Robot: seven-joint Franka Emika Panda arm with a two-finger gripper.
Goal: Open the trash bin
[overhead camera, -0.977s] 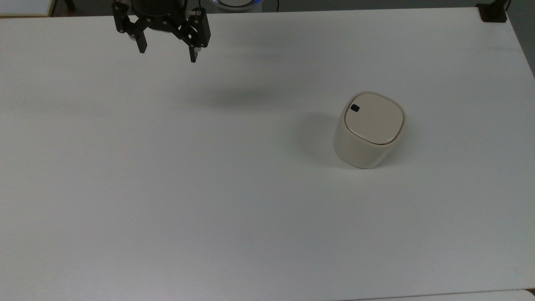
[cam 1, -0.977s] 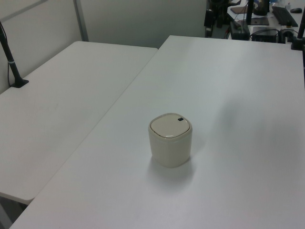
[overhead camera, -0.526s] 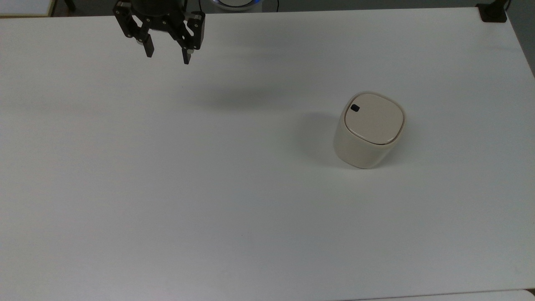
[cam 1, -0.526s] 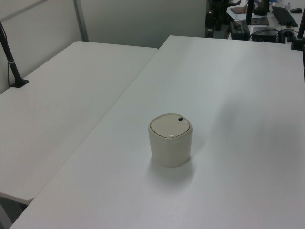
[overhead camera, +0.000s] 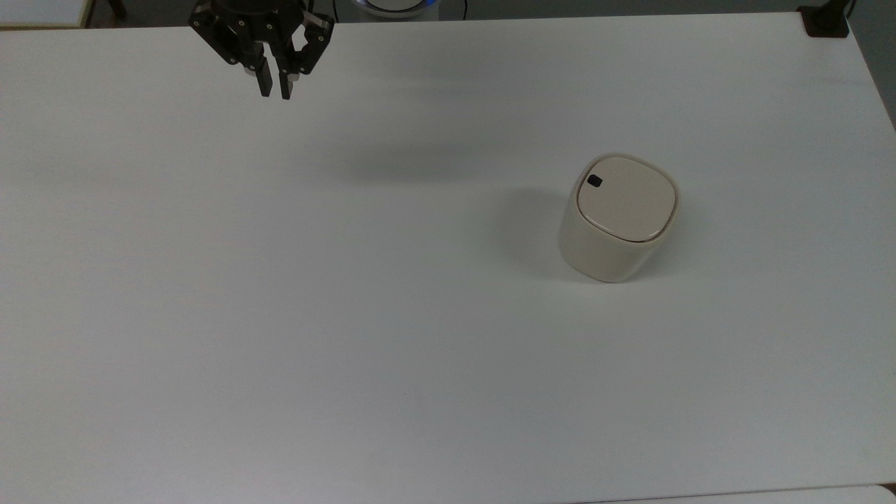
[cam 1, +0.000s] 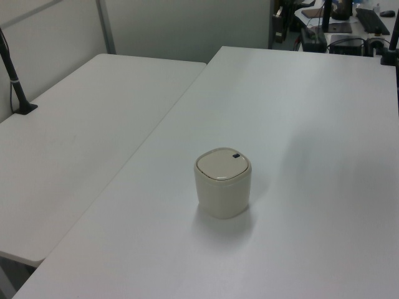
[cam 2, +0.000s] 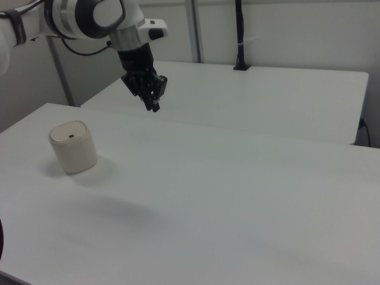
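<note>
The black two-finger gripper (overhead camera: 274, 91) hangs empty, fingers nearly closed, well apart from the cream rounded-square plastic trash bin (overhead camera: 616, 220); aim squarely for its small black button (overhead camera: 594, 180).

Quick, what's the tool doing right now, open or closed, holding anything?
Tool: nearly closed, holding nothing, up in the air and well apart from the trash bin, whose lid is shut.

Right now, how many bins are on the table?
1. The bin, lid shut, stands toward the top view's right, well apart from the gripper.
</note>
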